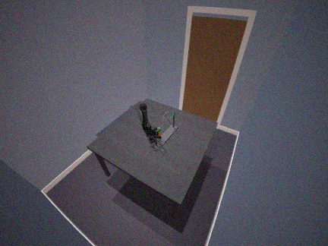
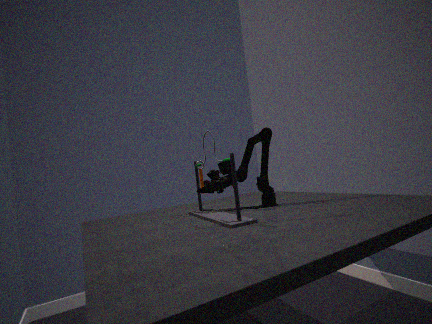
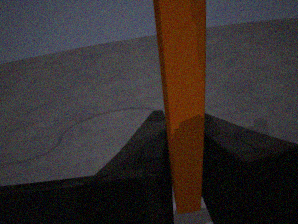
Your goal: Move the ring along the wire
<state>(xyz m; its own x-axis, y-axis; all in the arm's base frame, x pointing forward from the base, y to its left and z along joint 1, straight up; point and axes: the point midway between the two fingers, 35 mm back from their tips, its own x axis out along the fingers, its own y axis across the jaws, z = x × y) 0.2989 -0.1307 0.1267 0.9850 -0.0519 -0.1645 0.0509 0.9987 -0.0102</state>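
The orange handle [image 1: 159,134] [image 2: 201,177] [image 3: 184,60] stands upright just under the green part of the wire beside the far post in the exterior view. My gripper [image 1: 159,136] [image 2: 201,189] [image 3: 170,118] is shut on the handle's lower part, one finger on each side in the wrist view. The pale ring [image 2: 201,162] at the handle's top is too small to tell how the wire passes through it. The other green part [image 1: 173,115] [image 2: 225,160] is at the opposite post [image 1: 174,121] [image 2: 236,192]. The ring is outside the wrist view.
The thin grey wire [image 1: 165,112] [image 2: 208,132] arches high between the two green parts. The far post [image 2: 198,187] is close beside the handle. Both posts stand on a pale base plate [image 1: 168,136] [image 2: 222,218]. The dark arm [image 1: 144,115] [image 2: 266,160] reaches in from behind the wire.
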